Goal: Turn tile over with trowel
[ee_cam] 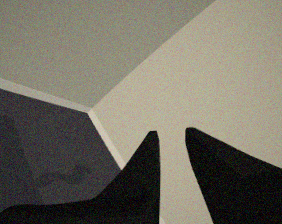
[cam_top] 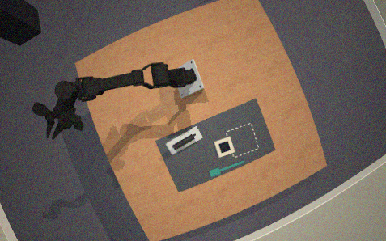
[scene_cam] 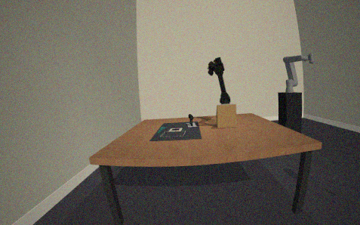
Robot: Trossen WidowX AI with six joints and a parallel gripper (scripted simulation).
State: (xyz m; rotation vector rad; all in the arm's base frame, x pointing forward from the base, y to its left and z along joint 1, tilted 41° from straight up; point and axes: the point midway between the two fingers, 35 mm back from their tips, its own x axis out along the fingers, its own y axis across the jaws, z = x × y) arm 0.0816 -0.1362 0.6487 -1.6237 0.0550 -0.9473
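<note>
A square tile (cam_top: 218, 149) (scene_cam: 176, 130) with a pale border lies flat on the dark mat (cam_top: 189, 174) (scene_cam: 194, 133), its dark centre square facing up. It overlaps the left edge of the dashed outline (cam_top: 256, 140). A pale oblong blade with a raised dark handle (cam_top: 184, 141) (scene_cam: 191, 118), seemingly the trowel, rests at the mat's left end in the top view. A flat teal tool (cam_top: 214, 172) (scene_cam: 161, 129) lies near the mat's long edge. My gripper (cam_top: 50, 138) (ee_cam: 170, 136) is beyond the table's left edge, far from the mat. Its fingers are nearly together with nothing between them.
The arm reaches left from its base plate (cam_top: 197, 81) on a wooden block (scene_cam: 226, 116), past the edge of the table (cam_top: 238, 44) (scene_cam: 252, 145). A black pedestal (cam_top: 19, 24) (scene_cam: 290, 109) with a grey arm (scene_cam: 290, 73) stands off the table.
</note>
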